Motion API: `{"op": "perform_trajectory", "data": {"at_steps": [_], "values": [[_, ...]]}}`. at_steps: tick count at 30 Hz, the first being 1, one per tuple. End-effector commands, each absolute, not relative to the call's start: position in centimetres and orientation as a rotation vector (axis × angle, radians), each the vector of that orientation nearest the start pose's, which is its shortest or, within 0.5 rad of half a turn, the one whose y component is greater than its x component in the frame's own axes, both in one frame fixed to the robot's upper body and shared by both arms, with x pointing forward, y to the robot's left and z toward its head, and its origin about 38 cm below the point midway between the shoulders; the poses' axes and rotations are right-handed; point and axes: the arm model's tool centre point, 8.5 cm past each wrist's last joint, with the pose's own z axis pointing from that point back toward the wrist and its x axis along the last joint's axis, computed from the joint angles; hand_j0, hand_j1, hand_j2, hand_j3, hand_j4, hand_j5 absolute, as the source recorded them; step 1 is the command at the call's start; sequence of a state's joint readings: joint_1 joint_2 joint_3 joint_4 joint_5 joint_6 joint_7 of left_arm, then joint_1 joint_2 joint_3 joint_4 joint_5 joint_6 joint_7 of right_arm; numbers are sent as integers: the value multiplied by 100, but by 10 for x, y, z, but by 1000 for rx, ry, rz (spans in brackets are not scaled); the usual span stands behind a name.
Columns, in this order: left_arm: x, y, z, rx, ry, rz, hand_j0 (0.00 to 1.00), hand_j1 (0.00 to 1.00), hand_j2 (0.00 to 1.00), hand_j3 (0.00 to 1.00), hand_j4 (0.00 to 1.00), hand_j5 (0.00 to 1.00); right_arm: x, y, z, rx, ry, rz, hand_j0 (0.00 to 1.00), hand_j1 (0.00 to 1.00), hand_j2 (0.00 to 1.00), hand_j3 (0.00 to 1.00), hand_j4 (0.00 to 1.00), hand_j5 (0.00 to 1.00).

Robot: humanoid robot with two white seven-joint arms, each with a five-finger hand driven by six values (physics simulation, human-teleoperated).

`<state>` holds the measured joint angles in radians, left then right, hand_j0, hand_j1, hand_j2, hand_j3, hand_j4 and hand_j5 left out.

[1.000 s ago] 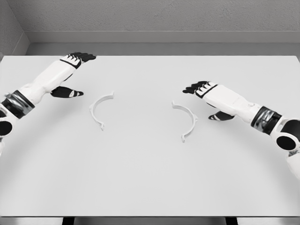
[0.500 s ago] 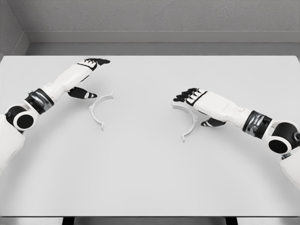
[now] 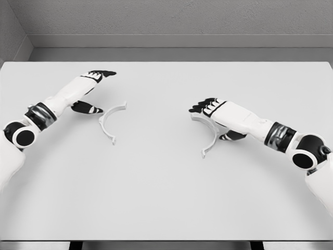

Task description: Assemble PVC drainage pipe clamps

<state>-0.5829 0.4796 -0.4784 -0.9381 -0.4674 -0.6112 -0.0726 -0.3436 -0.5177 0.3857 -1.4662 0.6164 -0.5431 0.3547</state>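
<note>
While two white half-ring clamps lie apart on the table (image 3: 166, 198), the left clamp half (image 3: 110, 121) sits just beside the open left hand (image 3: 89, 91); the right hand (image 3: 209, 108), fingers relaxed, hovers over the right clamp half (image 3: 209, 138).

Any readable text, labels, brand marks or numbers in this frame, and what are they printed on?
None. The two white clamp halves, the table, the left hand and the right hand all show plain surfaces with no print; the wall behind is bare too.
</note>
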Motion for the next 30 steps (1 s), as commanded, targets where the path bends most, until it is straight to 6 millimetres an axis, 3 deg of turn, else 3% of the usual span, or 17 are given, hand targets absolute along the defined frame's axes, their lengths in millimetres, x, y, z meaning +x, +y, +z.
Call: {"op": "perform_trajectory", "data": {"at_steps": [1,12,22,30], "values": [[485,313,116,459,-1654,-1369,100,100,100,100,100,100,410,-241,128,-358,-1610,1796,100,100,100,100,100,100],[484,317,106,452,-1623,-1363,100,100,100,100,100,100,420,-234,126,-346,-1612,1783,100,100,100,100,100,100],[485,316,111,455,-1639,-1356,100,100,100,100,100,100,423,-228,128,-342,-1622,1789,100,100,100,100,100,100],[485,310,110,441,-1648,-1358,100,100,100,100,100,100,425,-212,129,-333,-1630,1801,100,100,100,100,100,100]]}}
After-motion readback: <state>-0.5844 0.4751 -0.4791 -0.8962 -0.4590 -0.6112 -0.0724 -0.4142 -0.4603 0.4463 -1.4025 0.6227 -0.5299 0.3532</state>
